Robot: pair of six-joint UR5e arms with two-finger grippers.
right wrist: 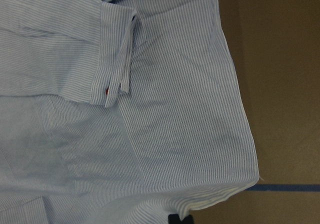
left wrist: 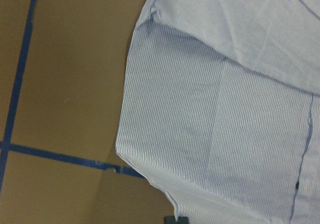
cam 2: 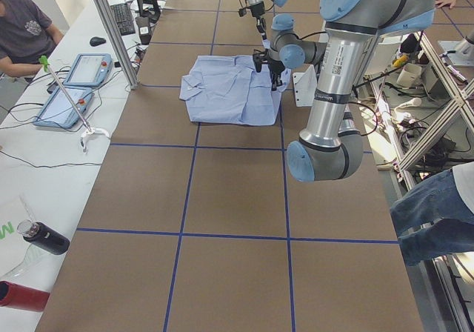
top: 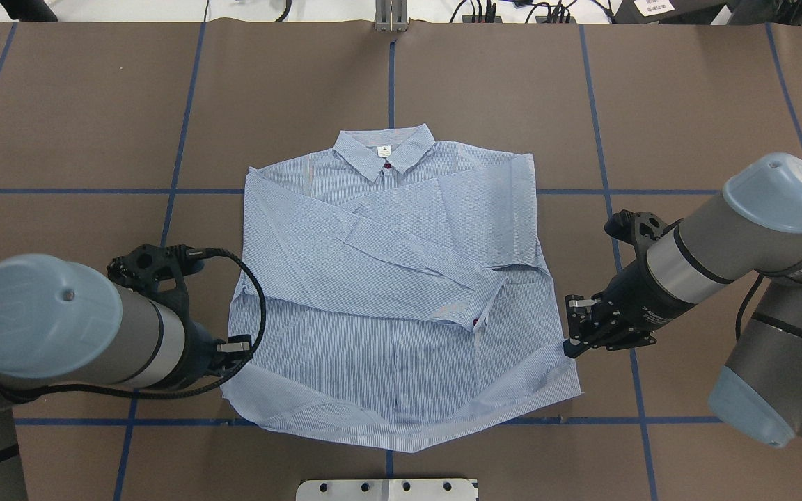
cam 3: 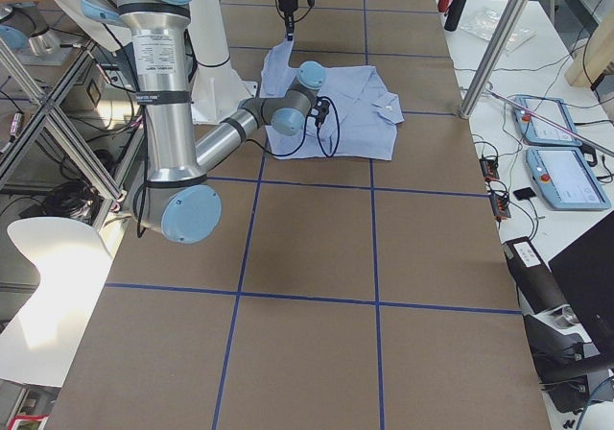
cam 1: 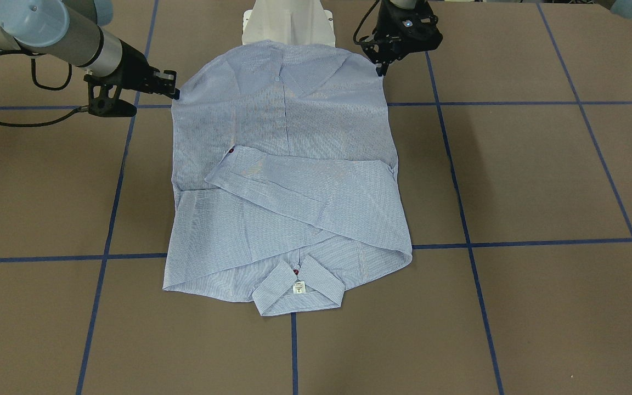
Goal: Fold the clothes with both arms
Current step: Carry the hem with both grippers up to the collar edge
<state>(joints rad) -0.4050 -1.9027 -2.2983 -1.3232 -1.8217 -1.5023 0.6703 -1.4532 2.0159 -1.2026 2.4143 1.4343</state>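
The light blue-and-white striped shirt [cam 1: 283, 164] lies flat on the brown table, collar [top: 385, 153] on the far side from the robot, both sleeves folded across the chest. My left gripper [top: 232, 351] is shut on the shirt's side edge near the hem corner; it also shows in the front-facing view [cam 1: 383, 68]. My right gripper [top: 568, 346] is shut on the opposite edge, which peaks up into it, and it shows in the front-facing view too [cam 1: 176, 92]. The hem end is raised a little between them. Both wrist views show striped fabric [left wrist: 225, 109] [right wrist: 150, 109] running into the jaws.
The white pedestal base [cam 1: 287, 22] stands just behind the hem. Blue tape lines [top: 390, 83] cross the brown table. Control tablets [cam 2: 70, 87] and bottles [cam 2: 44, 237] lie on the side bench. A seated person [cam 2: 26, 28] is beside it.
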